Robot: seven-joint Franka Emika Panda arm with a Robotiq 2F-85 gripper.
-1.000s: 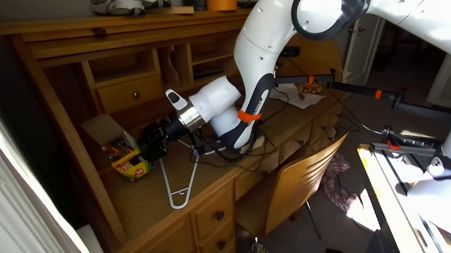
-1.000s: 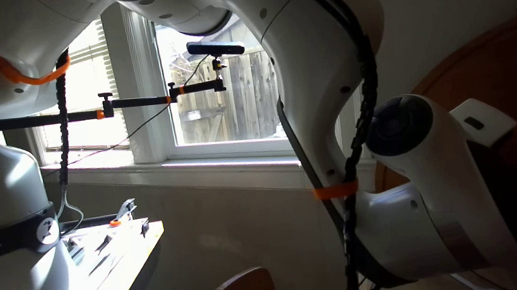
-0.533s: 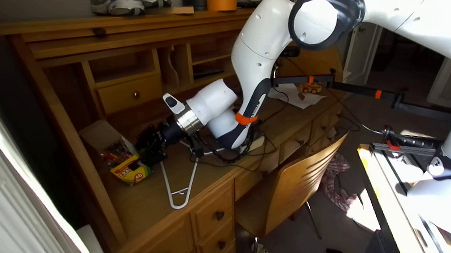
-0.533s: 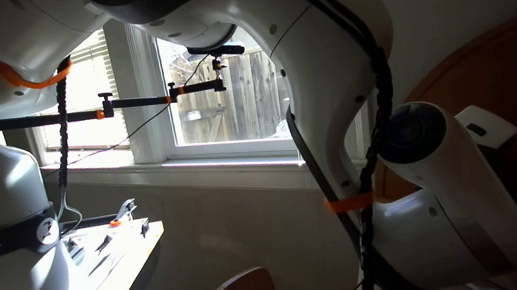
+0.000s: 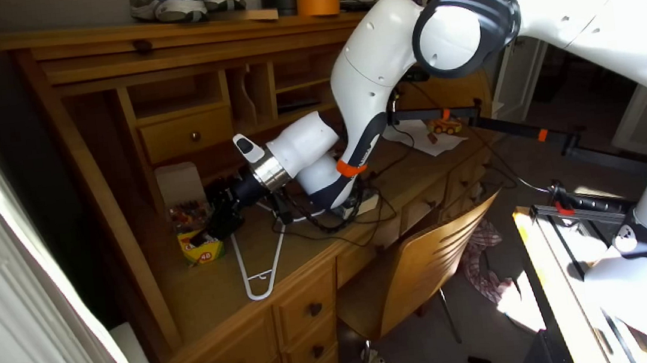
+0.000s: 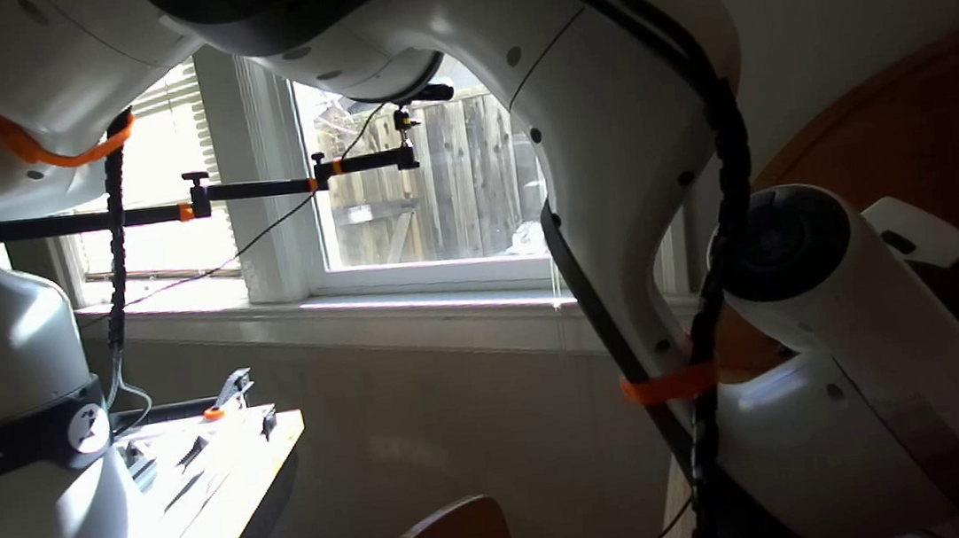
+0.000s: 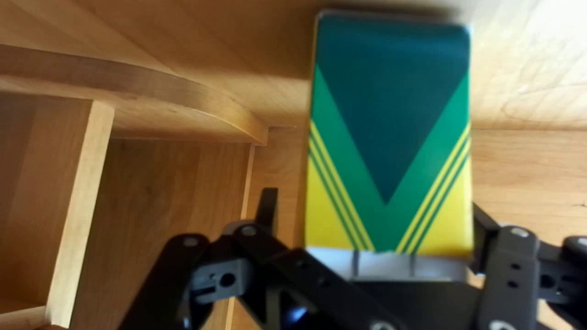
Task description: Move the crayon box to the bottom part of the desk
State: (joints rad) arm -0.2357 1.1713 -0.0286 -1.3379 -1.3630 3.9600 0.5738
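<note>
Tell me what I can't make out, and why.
Wrist view: whether the end effector touches the crayon box at picture right; the box's edge hides that.
Exterior view: the number of crayons; too small to count.
Exterior view: part of the front lettering; the end effector covers it.
Exterior view: crayon box and end effector; behind the arm or past the edge.
Exterior view: tops of the shoes; cut off by the top edge.

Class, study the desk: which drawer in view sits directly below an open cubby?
The upper drawer at the back of the desk, above the writing surface; the front drawers, by contrast, all lie beneath that surface.
</note>
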